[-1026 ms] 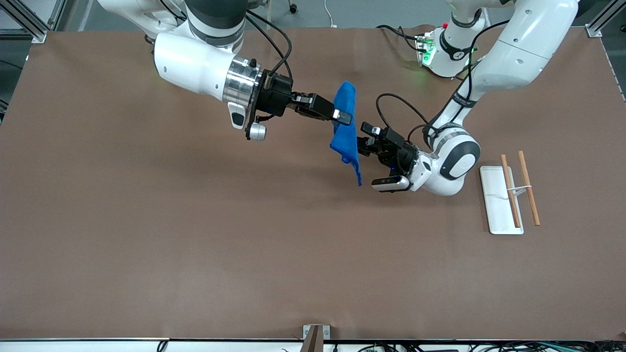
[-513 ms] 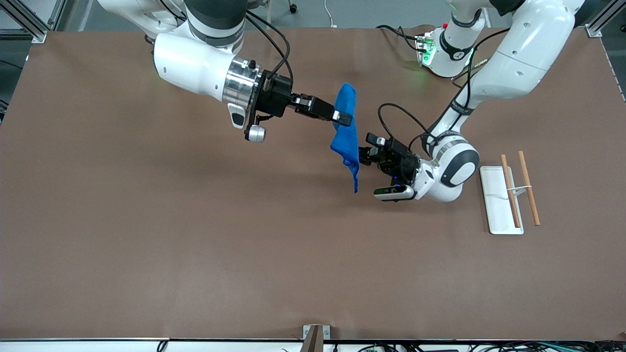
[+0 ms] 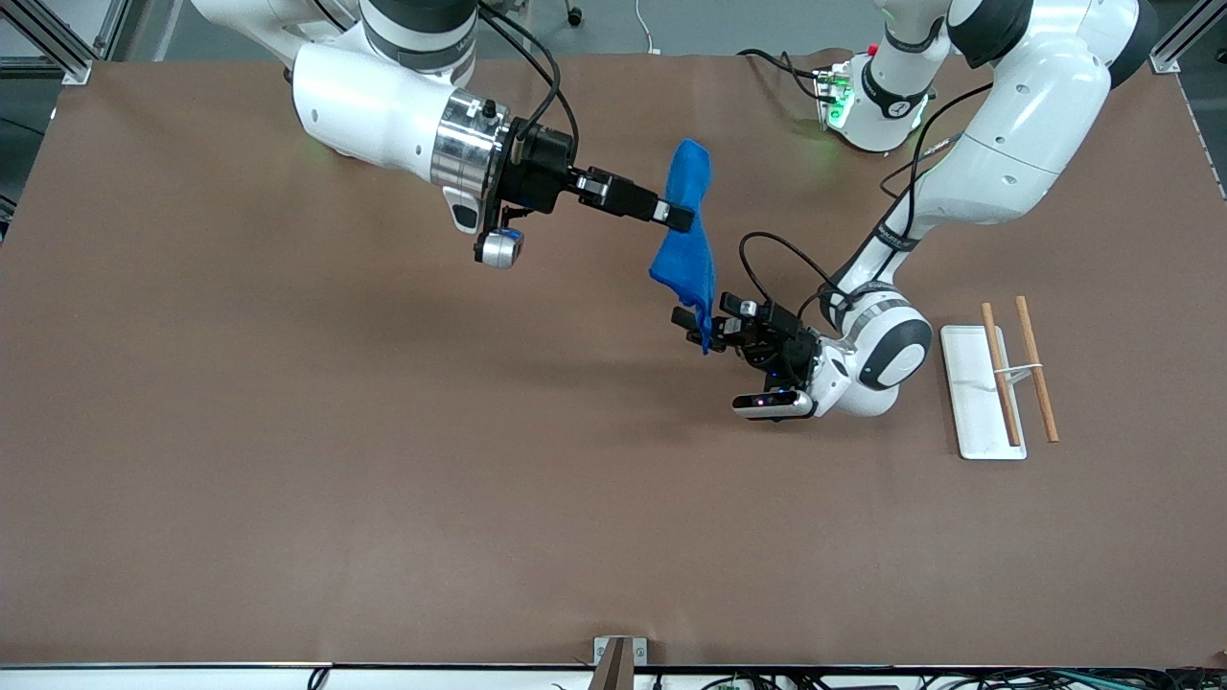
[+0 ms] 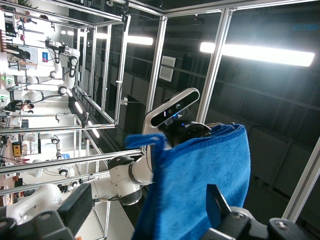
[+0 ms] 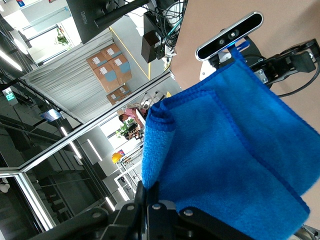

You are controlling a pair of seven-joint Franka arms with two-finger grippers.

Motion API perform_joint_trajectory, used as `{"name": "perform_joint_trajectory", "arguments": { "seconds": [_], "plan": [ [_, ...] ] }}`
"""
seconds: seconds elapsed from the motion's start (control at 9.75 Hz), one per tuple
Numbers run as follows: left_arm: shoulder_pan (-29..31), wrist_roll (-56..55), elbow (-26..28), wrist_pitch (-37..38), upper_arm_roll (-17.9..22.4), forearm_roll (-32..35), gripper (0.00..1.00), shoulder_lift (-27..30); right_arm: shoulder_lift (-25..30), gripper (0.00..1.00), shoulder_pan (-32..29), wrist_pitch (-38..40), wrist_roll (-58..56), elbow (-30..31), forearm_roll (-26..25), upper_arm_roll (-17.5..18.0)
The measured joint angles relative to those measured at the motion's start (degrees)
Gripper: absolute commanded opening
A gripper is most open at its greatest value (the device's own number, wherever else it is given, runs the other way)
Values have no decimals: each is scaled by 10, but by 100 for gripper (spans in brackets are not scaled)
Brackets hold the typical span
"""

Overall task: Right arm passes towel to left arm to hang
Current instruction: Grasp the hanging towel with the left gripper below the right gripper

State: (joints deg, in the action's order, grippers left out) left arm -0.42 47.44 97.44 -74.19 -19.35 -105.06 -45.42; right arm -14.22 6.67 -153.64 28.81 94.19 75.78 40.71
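Observation:
The bright-blue towel (image 3: 686, 251) hangs in the air over the middle of the table. My right gripper (image 3: 677, 217) is shut on the towel's upper part; in the right wrist view the pinch (image 5: 155, 194) shows under the spread cloth (image 5: 230, 150). My left gripper (image 3: 707, 322) is open at the towel's lower corner, with one finger on each side of the cloth. In the left wrist view the towel (image 4: 200, 175) hangs between the spread fingers (image 4: 218, 204), with the gripper (image 4: 150, 206) not closed on it. The left gripper also shows in the right wrist view (image 5: 280, 62).
A white tray (image 3: 968, 359) lies toward the left arm's end of the table. Two wooden rods (image 3: 1000, 383) (image 3: 1037, 379), joined by a thin wire, lie on and beside it. The left arm's base (image 3: 858, 96) with cables stands at the table's back edge.
My left gripper has dropped down along the towel to its lower corner, which now sits between the open fingers. My right gripper has lifted the towel a little.

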Motion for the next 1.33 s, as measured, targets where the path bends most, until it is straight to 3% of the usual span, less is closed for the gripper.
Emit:
{"name": "perform_joint_trajectory", "arguments": {
  "seconds": [0.21,0.31,0.92,1.23,1.33],
  "plan": [
    [7,-1,4,2,-25,0,94,4,0,0,0,0,0,0,0,0],
    [11,-1,11,2,-38,0,85,11,0,0,0,0,0,0,0,0],
    [44,-8,65,2,-45,3,7,65,0,0,0,-7,0,0,0,0],
    [68,-44,74,-3,-45,20,0,84,0,1,0,-7,0,0,0,0],
    [81,-76,81,-13,-45,23,0,104,0,44,0,-8,0,0,0,0]
  ]
}}
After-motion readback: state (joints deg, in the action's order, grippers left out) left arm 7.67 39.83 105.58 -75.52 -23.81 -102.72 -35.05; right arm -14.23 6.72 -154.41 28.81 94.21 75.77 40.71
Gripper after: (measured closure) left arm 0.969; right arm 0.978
